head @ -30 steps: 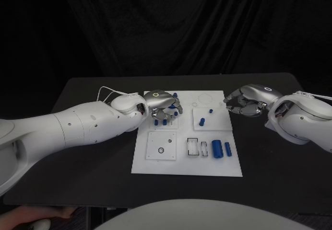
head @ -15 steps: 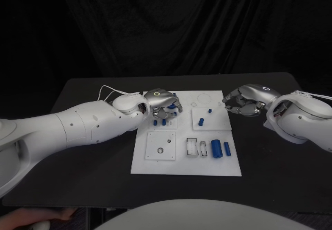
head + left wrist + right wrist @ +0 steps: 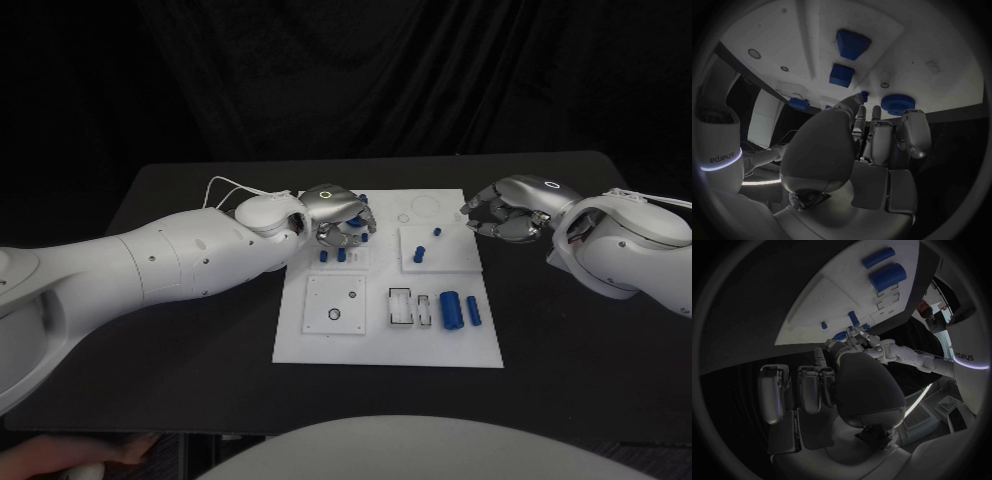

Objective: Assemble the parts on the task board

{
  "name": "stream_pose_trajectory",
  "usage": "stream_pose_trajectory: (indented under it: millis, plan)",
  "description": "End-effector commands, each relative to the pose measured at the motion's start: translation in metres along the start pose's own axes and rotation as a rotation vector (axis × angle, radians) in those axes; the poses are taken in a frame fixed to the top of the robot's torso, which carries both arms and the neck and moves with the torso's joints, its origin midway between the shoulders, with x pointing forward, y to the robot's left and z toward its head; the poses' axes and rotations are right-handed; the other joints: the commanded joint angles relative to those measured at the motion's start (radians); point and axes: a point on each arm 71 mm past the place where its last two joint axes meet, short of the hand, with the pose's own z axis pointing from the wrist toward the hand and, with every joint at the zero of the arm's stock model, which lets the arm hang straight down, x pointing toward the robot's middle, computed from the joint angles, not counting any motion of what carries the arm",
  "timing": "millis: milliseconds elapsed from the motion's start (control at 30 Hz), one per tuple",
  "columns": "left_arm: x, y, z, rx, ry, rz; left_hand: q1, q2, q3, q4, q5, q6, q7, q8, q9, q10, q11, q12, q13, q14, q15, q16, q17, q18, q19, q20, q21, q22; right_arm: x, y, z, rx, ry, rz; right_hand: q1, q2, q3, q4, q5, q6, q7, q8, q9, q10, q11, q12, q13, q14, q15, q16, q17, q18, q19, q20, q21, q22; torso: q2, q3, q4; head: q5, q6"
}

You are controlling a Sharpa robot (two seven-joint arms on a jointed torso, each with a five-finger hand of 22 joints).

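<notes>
The white task board (image 3: pixel 389 345) lies in the middle of the black table (image 3: pixel 173 330), a little below the centre of the head picture. On its lower right part lie two blue cylinders side by side, a thick one (image 3: pixel 451 308) and a thinner one (image 3: pixel 475 311) just to its right. Left of them are two small rectangular slots with dark outlines (image 3: pixel 401 306), and further left a raised white square plate (image 3: pixel 336 304) with a dark hole in it. On the upper right part of the board a short blue peg (image 3: pixel 420 253) stands up, with a smaller blue pin (image 3: pixel 437 232) just above and to the right of it.

The left hand (image 3: pixel 336 218) hangs over the upper left part of the board, fingers pointing down and drawn close together round the small blue pieces (image 3: pixel 333 255) that stand there. In the left wrist picture the fingertips (image 3: pixel 856 100) reach down to a small blue piece (image 3: pixel 864 95) on the board, with a round ribbed blue piece (image 3: pixel 896 104) just beside them and two blue blocks (image 3: pixel 842 75) further off; whether the hand truly grips anything I cannot tell.

The right hand (image 3: pixel 508 215) sits at the upper right of the head picture, just off the board's right edge and above the table. Its fingers are curled in toward the palm, with nothing seen between them. In the right wrist picture the fingers (image 3: pixel 811 385) fold down the same way.
</notes>
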Motion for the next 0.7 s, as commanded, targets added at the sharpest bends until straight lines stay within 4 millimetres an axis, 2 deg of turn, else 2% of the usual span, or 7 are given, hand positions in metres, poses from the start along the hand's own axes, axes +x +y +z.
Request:
stream_pose_trajectory:
  millis: [33,367,700]
  plan:
    - [-0.0002,-0.0001,0.0018,0.001,0.026,-0.001,-0.008,0.0,0.006,0.0,-0.004,-0.008,-0.001,-0.004,-0.001,0.007,0.0,0.007,0.003,0.003,-0.001,0.006,0.001,-0.016,0.004,-0.003,0.004,0.163,0.0013,-0.0006,-0.0001,0.008,0.005,-0.001,-0.012,0.001,0.007,-0.002,0.007,0.003,-0.005,-0.002,-0.001,0.077,-0.003,-0.006,0.221,0.092,0.0,-0.003,0.203,-0.005,0.081,0.0,-0.006,0.249,-0.001,-0.0003,0.0005,0.001,0.0]
    - [0.0001,0.0017,0.0042,0.002,0.029,0.003,-0.007,0.004,0.012,-0.001,-0.006,-0.007,-0.001,-0.006,0.001,0.018,-0.004,0.017,0.014,0.002,-0.003,0.006,0.002,-0.015,0.003,-0.005,0.003,0.163,0.0012,-0.0002,0.0002,0.007,0.003,-0.001,-0.013,0.0,0.008,-0.002,0.008,0.004,-0.005,-0.002,-0.001,0.077,-0.003,-0.007,0.22,0.092,0.0,-0.003,0.203,-0.005,0.082,0.0,-0.005,0.249,-0.001,-0.0005,0.0016,-0.004,0.0]
    - [0.0001,0.0012,0.0071,0.007,0.03,0.006,-0.007,0.009,0.02,-0.003,-0.008,-0.001,-0.002,-0.005,0.004,0.037,-0.013,0.028,0.027,0.002,-0.008,0.007,0.002,-0.015,0.003,-0.009,0.004,0.164,0.0015,0.0003,0.0009,0.006,0.006,-0.001,-0.013,0.0,0.008,-0.002,0.008,0.004,-0.005,-0.002,-0.001,0.076,-0.003,-0.008,0.219,0.092,0.0,-0.003,0.203,-0.005,0.082,0.0,-0.005,0.249,0.0,-0.0007,-0.0006,-0.001,0.0]
